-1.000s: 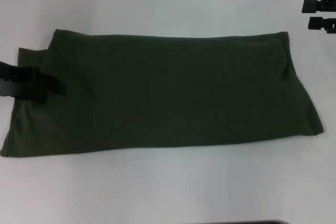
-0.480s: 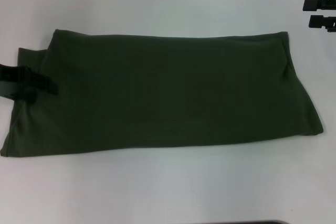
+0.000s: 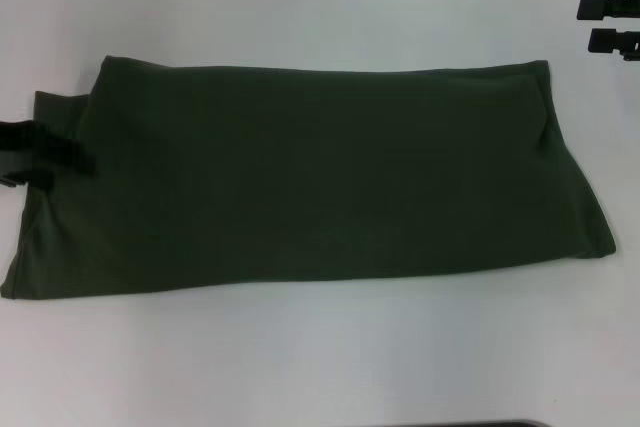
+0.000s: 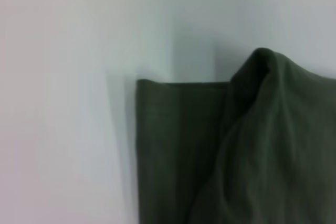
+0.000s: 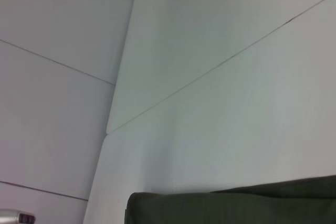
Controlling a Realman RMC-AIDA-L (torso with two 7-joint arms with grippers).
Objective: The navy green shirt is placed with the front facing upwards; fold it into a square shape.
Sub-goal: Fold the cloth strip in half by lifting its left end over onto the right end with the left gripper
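Note:
The dark green shirt lies flat on the white table, folded into a long band running left to right, with no lettering showing. My left gripper sits low over the band's left end, partly cut off by the head view's edge. The left wrist view shows that end's corner and a raised fold of the shirt. My right gripper hangs open over bare table beyond the band's far right corner, holding nothing. A strip of the shirt edges the right wrist view.
White tabletop surrounds the shirt on all sides. A table seam and the table's edge appear in the right wrist view. A dark strip marks the near edge in the head view.
My left gripper has slid leftward along the shirt's left end, toward the edge of the head view. The shirt and the right gripper have stayed put.

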